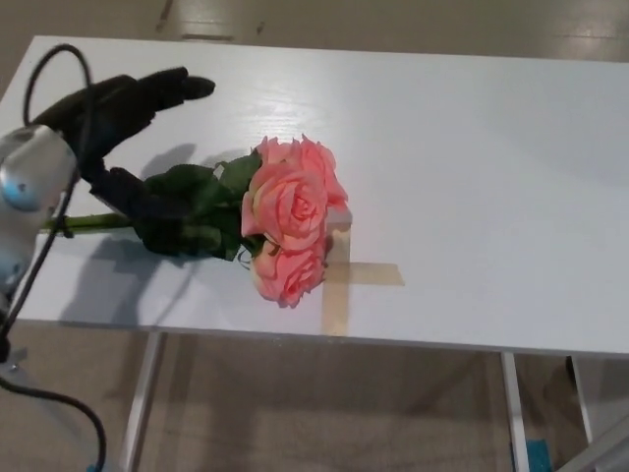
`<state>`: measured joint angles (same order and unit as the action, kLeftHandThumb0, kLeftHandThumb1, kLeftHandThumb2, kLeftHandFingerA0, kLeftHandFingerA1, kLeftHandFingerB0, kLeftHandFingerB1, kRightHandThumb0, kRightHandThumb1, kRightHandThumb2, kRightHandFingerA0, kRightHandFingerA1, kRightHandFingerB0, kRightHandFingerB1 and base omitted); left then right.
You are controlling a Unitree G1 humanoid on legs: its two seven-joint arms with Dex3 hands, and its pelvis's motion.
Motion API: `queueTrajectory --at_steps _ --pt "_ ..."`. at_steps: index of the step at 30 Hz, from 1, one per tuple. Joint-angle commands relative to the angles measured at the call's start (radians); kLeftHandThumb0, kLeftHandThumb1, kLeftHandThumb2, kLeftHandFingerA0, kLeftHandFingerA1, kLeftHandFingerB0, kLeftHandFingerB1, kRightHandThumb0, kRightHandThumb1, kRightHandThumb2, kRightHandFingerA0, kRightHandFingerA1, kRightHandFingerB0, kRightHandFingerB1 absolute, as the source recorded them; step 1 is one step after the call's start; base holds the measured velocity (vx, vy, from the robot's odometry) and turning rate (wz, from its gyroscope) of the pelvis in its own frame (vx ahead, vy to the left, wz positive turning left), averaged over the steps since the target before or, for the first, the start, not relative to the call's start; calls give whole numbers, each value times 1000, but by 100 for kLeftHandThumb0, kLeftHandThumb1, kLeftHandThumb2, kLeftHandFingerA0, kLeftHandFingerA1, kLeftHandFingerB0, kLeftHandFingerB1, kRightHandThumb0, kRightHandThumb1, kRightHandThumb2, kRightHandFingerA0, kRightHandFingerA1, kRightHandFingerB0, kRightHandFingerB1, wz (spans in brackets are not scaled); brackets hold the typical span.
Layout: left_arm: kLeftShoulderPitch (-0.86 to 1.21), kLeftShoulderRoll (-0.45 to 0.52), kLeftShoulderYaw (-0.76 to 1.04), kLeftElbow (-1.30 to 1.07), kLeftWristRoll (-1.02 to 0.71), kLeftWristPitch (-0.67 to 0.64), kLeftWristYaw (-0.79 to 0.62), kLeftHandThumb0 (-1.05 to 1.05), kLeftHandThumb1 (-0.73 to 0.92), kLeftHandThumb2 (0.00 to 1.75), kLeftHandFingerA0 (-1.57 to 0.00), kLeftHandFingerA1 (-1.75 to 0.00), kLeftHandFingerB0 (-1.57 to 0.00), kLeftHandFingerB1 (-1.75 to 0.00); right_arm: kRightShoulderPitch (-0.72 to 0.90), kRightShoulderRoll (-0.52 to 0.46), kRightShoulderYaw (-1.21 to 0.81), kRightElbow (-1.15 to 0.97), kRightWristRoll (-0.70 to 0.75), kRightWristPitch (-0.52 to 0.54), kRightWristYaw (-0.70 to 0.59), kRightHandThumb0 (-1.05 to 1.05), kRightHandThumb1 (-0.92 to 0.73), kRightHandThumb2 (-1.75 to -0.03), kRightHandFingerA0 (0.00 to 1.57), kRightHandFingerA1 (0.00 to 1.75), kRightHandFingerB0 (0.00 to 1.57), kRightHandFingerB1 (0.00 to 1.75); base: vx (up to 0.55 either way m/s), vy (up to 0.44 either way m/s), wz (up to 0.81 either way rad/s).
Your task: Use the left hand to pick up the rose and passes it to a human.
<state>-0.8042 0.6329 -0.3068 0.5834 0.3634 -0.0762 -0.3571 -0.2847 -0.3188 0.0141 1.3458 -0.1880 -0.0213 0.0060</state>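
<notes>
rose [292, 211] lies on table [472, 177]; left hand [118, 123] spread open above its stem.

L hand [118, 128] open, fingers [172, 87] spread apart from thumb; R hand unseen.

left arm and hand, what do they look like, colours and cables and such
The left hand is matte black with thick, rounded fingers and a stubby thumb. Behind it the wrist section is a rounded silver-grey shell with a bluish sheen. A thin black cable loops up over the wrist and another runs down along the forearm. No markings are readable. The right arm is not in view.
</notes>
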Motion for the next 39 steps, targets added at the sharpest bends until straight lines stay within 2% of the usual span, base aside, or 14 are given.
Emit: queueTrajectory --at_steps 1,9,23,28,29,30,39 --pt "-16 -25 -35 55 84 26 31 -50 34 74 0 -20 -7 -29 5 -1 -1 3 -7 6 9 -44 -60 -59 64 45 52 40 0 0 0" --pt "-70 -63 -53 137 113 23 42 -51 34 74 0 -20 -4 -28 1 1 -6 1 -2 5 11 -44 -60 -59 64 45 53 40 0 0 0" --pt "-154 -153 -100 298 174 23 115 -58 39 74 -7 -14 -8 -24 -2 6 -23 0 4 6 10 -44 -61 -59 64 44 53 40 0 0 0" --pt "-174 -175 -114 343 184 21 137 -60 41 74 -9 -16 -9 -23 -4 5 -37 -2 12 2 18 -44 -60 -59 64 44 53 40 0 0 0" --pt "-174 -178 -115 348 185 22 138 -57 39 73 -8 -22 -8 -27 -2 5 -38 -3 12 1 18 -43 -60 -58 64 45 53 40 0 0 0" --pt "-177 -181 -117 359 186 22 140 -61 41 75 -9 -17 -9 -23 -1 6 -39 -3 12 0 19 -44 -60 -59 64 44 53 40 0 0 0" --pt "-220 -222 -143 452 211 12 155 -60 40 77 -7 -22 -7 -25 -12 4 -40 -4 6 2 21 -43 -61 -58 63 44 59 42 0 0 0"
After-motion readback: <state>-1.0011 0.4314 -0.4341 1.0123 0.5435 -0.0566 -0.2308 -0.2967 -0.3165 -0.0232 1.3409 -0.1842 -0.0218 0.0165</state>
